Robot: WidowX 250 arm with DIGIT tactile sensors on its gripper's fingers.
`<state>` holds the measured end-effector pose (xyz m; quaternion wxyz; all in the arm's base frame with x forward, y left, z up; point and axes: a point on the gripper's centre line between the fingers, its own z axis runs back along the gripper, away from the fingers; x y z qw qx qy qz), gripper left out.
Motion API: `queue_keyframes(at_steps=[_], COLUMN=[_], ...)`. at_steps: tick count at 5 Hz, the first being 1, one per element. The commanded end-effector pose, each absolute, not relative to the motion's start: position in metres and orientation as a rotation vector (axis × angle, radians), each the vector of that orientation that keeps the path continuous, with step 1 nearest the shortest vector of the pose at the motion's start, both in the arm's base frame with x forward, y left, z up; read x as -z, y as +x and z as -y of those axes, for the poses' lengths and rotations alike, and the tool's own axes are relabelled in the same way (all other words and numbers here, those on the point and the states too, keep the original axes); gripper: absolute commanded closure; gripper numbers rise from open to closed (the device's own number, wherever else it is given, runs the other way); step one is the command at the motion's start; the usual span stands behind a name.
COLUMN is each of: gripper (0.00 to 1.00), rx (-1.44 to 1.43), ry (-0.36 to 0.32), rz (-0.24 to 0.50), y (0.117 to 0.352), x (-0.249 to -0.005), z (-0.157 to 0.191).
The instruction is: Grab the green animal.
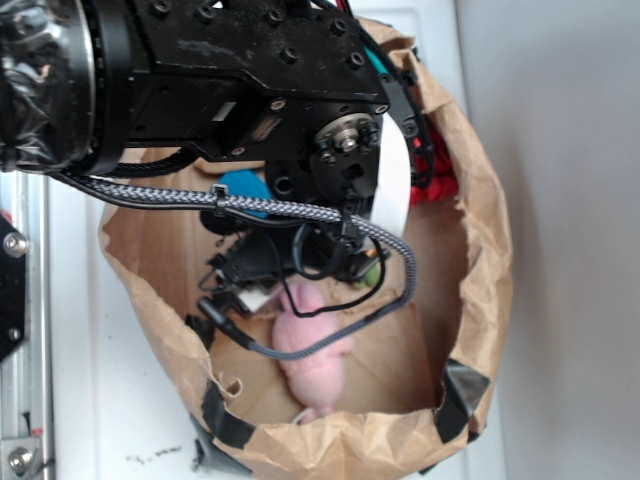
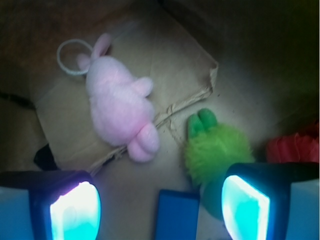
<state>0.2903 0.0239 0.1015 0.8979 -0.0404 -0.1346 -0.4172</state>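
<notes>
Claw (image 2: 160, 202) spread wide down in the bag, green animal (image 2: 216, 152) off-centre, touching one finger pad.

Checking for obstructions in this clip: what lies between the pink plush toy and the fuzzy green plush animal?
In the wrist view, only bare brown paper, with a torn, creased flap edge, lies between the pink plush toy and the fuzzy green plush animal.

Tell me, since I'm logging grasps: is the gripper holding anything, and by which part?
Nothing is held. The gripper is open above the bag floor; the green animal lies by one fingertip, not between them.
</notes>
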Motion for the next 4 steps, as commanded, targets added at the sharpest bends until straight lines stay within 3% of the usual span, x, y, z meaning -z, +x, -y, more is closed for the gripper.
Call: queue_keyframes(at_steps=[1,2,3,4], gripper=[0.00,0.00,0.00,0.00], rx=[0.842,0.818,0.794,0.805], ry=[-0.004,0.022,0.034,0.034], rz=[0.337,0.372,0.384,0.382], y=[0.318,0.325,0.348,0.351], x=[-0.104,-0.096,-0.086,-0.076], z=[-0.027,-0.027,-0.037,-0.031])
